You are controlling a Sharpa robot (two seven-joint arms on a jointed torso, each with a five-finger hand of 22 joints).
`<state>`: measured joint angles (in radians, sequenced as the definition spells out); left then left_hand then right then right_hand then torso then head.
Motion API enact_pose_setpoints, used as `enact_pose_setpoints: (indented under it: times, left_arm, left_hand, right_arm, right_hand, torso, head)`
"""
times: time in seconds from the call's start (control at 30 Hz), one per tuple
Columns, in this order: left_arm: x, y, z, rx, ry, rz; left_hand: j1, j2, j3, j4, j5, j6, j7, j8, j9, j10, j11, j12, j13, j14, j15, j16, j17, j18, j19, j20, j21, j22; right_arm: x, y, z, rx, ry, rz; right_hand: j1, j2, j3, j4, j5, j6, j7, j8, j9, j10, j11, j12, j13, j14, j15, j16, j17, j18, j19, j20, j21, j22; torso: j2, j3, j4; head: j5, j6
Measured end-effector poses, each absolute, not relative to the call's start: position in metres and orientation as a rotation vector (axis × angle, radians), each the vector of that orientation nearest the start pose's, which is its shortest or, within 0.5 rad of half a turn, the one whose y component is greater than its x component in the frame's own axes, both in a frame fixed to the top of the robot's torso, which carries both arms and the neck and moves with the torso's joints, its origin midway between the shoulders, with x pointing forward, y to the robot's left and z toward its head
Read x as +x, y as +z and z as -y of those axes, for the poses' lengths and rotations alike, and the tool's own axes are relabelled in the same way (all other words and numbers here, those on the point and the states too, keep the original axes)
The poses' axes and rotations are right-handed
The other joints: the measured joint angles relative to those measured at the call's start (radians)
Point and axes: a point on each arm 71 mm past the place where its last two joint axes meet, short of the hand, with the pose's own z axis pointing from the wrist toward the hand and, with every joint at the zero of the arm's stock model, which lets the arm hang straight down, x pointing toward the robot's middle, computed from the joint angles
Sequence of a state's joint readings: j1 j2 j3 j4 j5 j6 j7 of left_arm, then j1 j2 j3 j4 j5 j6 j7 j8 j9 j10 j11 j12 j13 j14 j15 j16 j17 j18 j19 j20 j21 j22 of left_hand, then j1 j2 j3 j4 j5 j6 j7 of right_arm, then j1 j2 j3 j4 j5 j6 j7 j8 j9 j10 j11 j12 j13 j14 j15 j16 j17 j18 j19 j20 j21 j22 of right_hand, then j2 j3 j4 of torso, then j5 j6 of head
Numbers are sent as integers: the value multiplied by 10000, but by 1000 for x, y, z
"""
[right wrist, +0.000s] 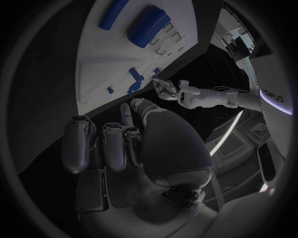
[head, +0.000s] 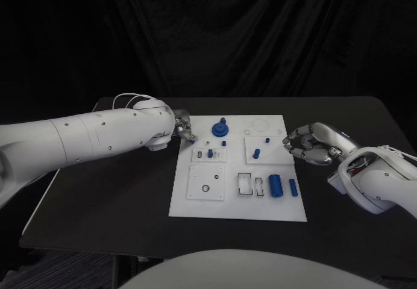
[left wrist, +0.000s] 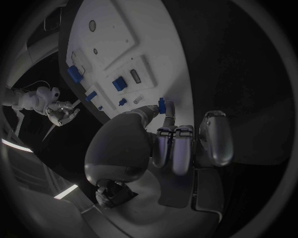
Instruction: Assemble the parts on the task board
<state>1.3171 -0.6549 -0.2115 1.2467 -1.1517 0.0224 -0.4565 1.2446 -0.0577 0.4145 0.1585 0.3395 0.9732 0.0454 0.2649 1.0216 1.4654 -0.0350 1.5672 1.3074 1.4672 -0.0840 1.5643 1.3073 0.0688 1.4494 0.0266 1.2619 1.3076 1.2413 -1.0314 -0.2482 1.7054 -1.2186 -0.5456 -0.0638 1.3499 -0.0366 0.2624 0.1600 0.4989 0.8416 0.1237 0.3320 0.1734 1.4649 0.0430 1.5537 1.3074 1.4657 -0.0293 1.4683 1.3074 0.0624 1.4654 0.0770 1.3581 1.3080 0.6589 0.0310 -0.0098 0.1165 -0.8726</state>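
Observation:
The white task board [head: 239, 205] lies mid-table, also seen in the wrist views [left wrist: 124, 29] [right wrist: 106, 64]. On it are a blue round knob [head: 220, 128], a thick blue cylinder [head: 275, 185] [right wrist: 149, 25], a slim blue bar [head: 294, 187] [right wrist: 113, 14] and small blue pegs [head: 258, 153]. My left hand [head: 182, 127] hovers at the board's far left corner and pinches a small blue part [left wrist: 162, 105] between thumb and finger. My right hand [head: 311, 143] hangs just off the board's right edge, fingers [right wrist: 111, 146] curled in, with nothing visible in them.
White inset plates with slots and holes [head: 206, 180] [head: 249, 183] sit on the board's near half. Bare black table [head: 113, 198] surrounds the board on all sides. The left forearm [head: 87, 138] spans the table's left part.

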Motion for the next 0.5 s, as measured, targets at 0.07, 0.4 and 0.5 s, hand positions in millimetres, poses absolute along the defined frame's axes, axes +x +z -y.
enact_pose_setpoints:
  times: [0.07, 0.4, 0.5]
  left_arm:
    - [526, -229, -212, -1262, -2485, -21805]
    - [502, -226, -213, -1914, -2922, -21793]
    - [498, -225, -213, -2112, -2938, -21814]
  left_hand:
    - [-78, -78, 73, 71, 0, 8, -7, 0, 27, 0, 0, 0, 0, 0, 0, 0, 0, 0, 0, 0, 0, 0]
    - [-256, -246, 552, -165, -72, 136, -59, 0, 101, 0, 0, 0, 0, -38, -37, 0, 0, 1, 37, -36, 39, -1]
    - [-285, -217, 579, -138, -117, 137, -58, 0, 118, 0, 0, 0, 0, -38, -37, 0, 0, 0, 36, -36, 39, -1]
  right_arm:
    - [427, -215, 248, 1108, 7110, -16822]
    - [428, -215, 248, 1124, 7093, -16825]
    - [428, -215, 249, 1128, 7093, -16826]
  right_hand:
    - [0, 0, 0, 0, 0, 0, 0, 0, 0, 0, 0, 0, 0, 0, 0, 0, 0, -1, 0, 0, 0, 0]
    - [0, 0, 0, 0, 0, 0, 0, 0, -1, 0, 0, 0, -1, 0, 0, 0, 0, -1, 0, 0, 0, -1]
    - [0, 0, 0, 0, 0, 0, 0, 0, -1, 0, 0, 0, -1, 0, 0, 0, 0, -1, 0, 0, 0, -2]
  torso:
    - [0, -1, 0]
    - [-1, -1, 6]
    - [-2, -1, 6]
  head:
    - [0, 0]
    - [13, 0]
    - [8, 0]
